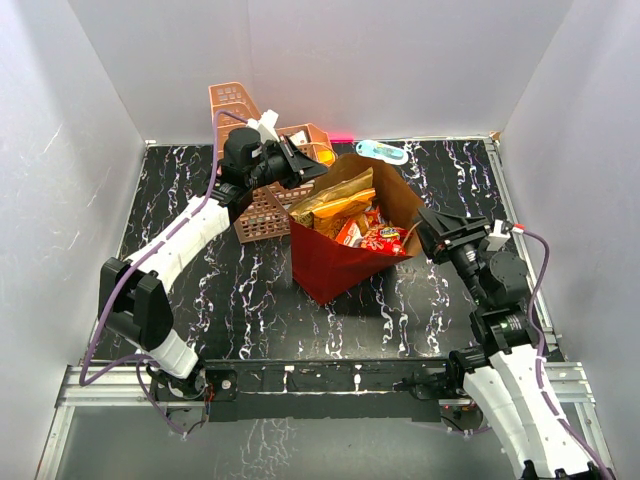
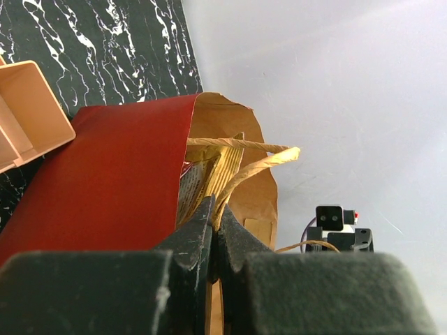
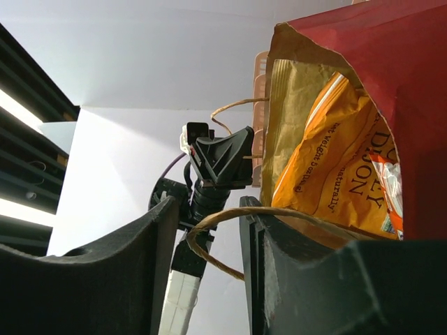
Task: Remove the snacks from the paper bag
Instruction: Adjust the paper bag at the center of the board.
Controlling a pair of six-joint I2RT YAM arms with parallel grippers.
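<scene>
Left pincer (image 2: 216, 211) — clamped on twine handle (image 2: 262, 165).

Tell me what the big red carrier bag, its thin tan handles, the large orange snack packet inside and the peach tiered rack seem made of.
Big red carrier bag: paper, it seems; matte red outside, brown kraft inside.
Thin tan handles: twisted paper twine, by the spiral ridges.
Large orange snack packet: likely plastic film, glossy and crinkled.
Peach tiered rack: probably moulded plastic, smooth, lattice walls.
</scene>
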